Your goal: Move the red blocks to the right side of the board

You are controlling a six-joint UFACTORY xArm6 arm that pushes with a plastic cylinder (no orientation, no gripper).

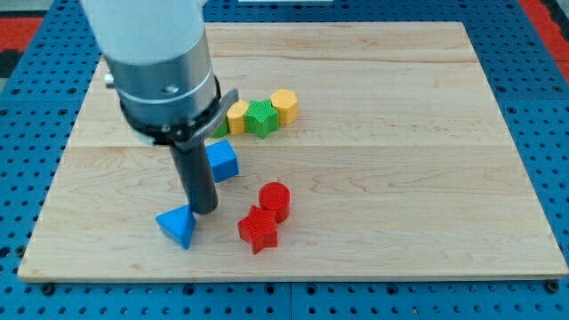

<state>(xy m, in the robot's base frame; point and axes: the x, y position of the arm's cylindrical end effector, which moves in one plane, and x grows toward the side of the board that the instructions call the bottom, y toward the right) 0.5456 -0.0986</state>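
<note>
Pale wooden boards make up the surface [400,133], which rests on a blue perforated base seen along the frame's edges. From the upper left of the frame the arm's grey cylindrical housing [160,62] comes down and ends in a straight dark rod; no fingers exist on this rig, so nothing is held.

My tip [205,211] touches the surface in the lower left-centre of the frame, just beside the blue pyramid-like block [178,225], which lies to its lower left. A blue cube [221,161] sits just above and right of the rod.

Both task pieces lie lower centre, to the right of my tip and apart from it: the red cylinder [275,200] and, touching it at its lower left, the red star-shaped block [259,229]. Neither is on the right half of the surface.

Higher up, near centre, stands a tight row: a yellow block [238,116], a green star-shaped block [260,117] and a yellow hexagonal block [284,105]. A sliver of another green piece [219,130] peeks from behind the housing.
</note>
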